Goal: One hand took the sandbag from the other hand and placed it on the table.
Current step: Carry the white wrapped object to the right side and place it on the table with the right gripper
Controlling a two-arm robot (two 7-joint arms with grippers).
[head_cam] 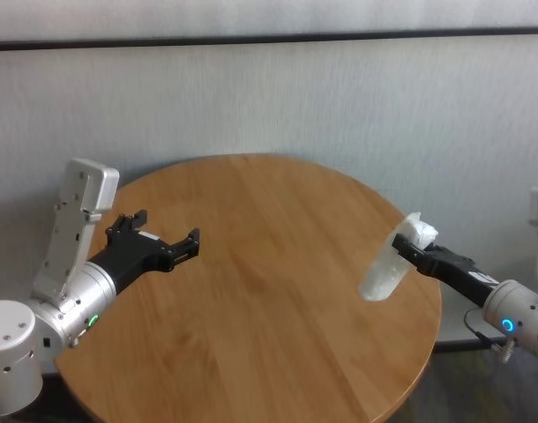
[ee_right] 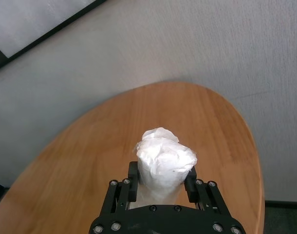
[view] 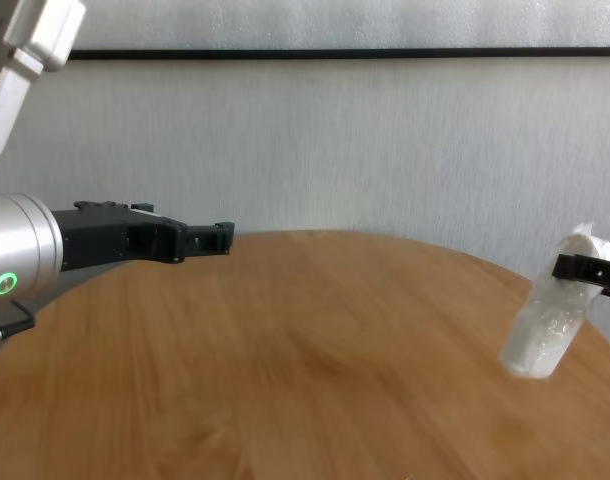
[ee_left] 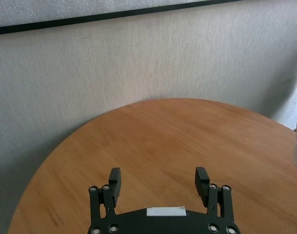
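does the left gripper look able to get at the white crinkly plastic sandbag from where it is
Probably yes: the open left gripper faces the white crinkly plastic sandbag across bare round wooden table; the right gripper clamps only its top.

We can see the top of the sandbag where the right claw squeezes it. The bench is cut off at the bottom edge in our head view.
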